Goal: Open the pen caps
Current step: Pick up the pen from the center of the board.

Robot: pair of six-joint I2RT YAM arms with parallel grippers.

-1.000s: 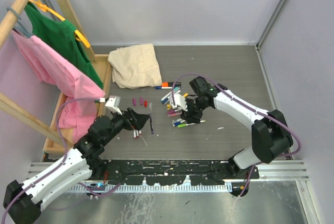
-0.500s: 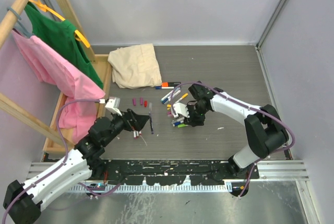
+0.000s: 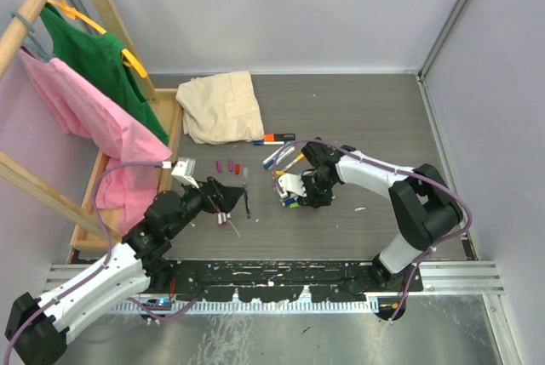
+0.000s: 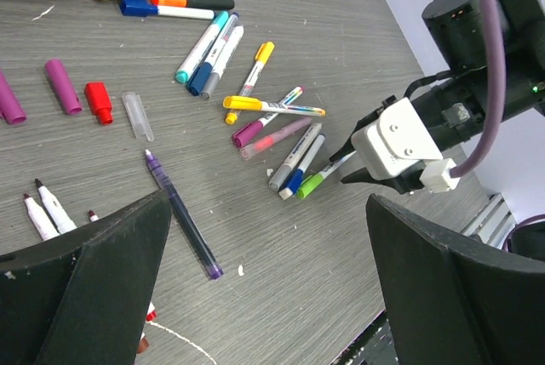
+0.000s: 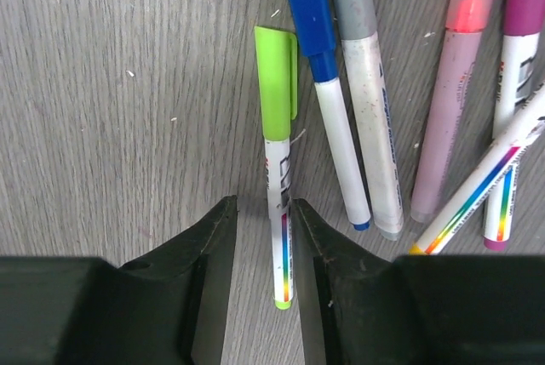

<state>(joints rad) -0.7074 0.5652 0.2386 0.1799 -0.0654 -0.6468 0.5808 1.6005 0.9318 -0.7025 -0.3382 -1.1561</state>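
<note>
1. Green cap (image 5: 277,84) sits on its pen, flat on the tabletop (image 5: 111,84).
2. Right hand (image 5: 264,205) straddles the barrel, jaws narrow, not yet pinching.
3. Left hand (image 4: 268,202) hovers wide open, empty.
4. Next, likely: clamp, lift, left pulls cap.

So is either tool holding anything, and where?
Nothing yet: right tool straddles the green-capped pen at its white barrel, one side gapped; left tool open, empty.

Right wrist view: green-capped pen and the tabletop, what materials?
Lime-green-capped white pen: likely plastic; smooth matte cap with moulded clip, white barrel with printed rainbow stripe. Grey tabletop: probably wood-grain laminate or vinyl, matte, fine straight streaks.
</note>
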